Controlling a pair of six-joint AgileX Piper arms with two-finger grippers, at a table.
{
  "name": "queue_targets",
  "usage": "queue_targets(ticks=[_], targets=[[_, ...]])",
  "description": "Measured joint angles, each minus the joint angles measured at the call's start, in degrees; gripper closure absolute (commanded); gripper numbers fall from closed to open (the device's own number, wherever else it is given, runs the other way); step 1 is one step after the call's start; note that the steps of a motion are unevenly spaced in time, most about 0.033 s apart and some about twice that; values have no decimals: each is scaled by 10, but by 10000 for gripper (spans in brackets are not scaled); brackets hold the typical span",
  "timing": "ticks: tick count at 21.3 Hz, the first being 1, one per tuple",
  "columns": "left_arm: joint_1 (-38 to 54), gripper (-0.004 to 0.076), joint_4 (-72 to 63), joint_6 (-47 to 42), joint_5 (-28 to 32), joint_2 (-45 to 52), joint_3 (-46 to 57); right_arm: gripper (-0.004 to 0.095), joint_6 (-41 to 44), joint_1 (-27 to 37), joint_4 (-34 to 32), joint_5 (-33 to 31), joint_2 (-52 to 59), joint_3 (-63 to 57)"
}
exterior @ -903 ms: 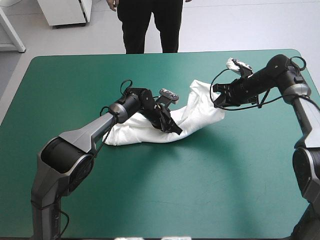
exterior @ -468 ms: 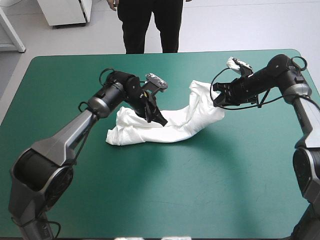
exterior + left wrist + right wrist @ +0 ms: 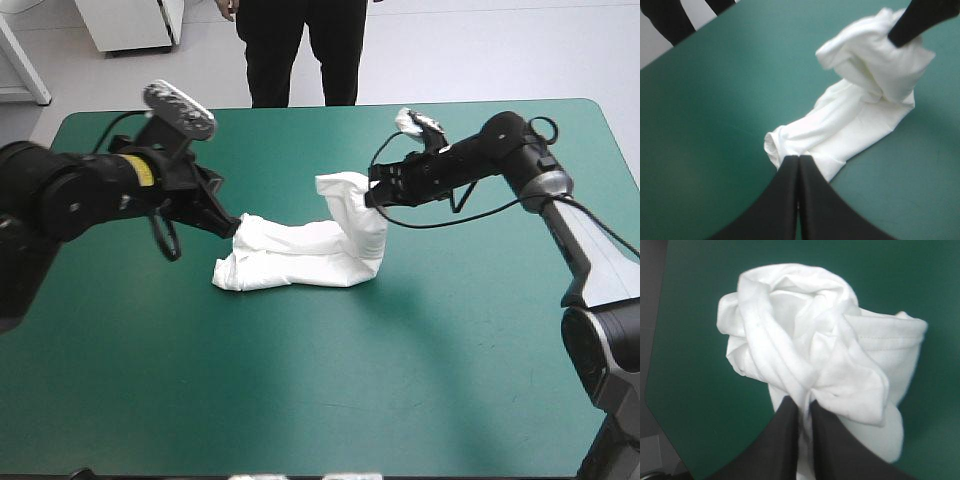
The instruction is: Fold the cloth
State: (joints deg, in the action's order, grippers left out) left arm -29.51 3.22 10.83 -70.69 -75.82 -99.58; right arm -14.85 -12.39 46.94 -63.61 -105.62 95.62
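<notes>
right end effector (image 3: 805, 402) pinching one end of the t-shirt (image 3: 300, 255), held raised | left end effector (image 3: 799, 159) pressed together, empty, lifted clear of the other end | shirt rumpled mid-counter (image 3: 420, 380) | we advise carrying the raised end across low, edges square.

- T-shirt (image 3: 300, 255): white cloth, matt and soft, heavily creased. You can see a stitched hem on the bunched end pinched in the right gripper (image 3: 805, 401).
- Table cover (image 3: 420, 380) under the T-shirt: teal-green, smooth, mostly matt with a slight sheen. You'll spot faint fine marks on it just beside the T-shirt.
- Left gripper (image 3: 799, 159) high above the table: black fingers, smooth, matt, plastic-looking.
- Right gripper fingers: same black, smooth, matt finish.
</notes>
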Motion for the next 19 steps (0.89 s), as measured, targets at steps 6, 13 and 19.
queue_targets(ticks=[6, 13, 19], targets=[[0, 734, 10, -19, -8, 107, -1, 808, -24, -121, 33, 81, -57, 33], [0, 734, 10, -20, -8, 107, -1, 312, -58, -188, 74, 58, -148, 107], [0, 734, 10, -20, -8, 107, -1, 318, -45, -181, 36, 9, -149, 184]])
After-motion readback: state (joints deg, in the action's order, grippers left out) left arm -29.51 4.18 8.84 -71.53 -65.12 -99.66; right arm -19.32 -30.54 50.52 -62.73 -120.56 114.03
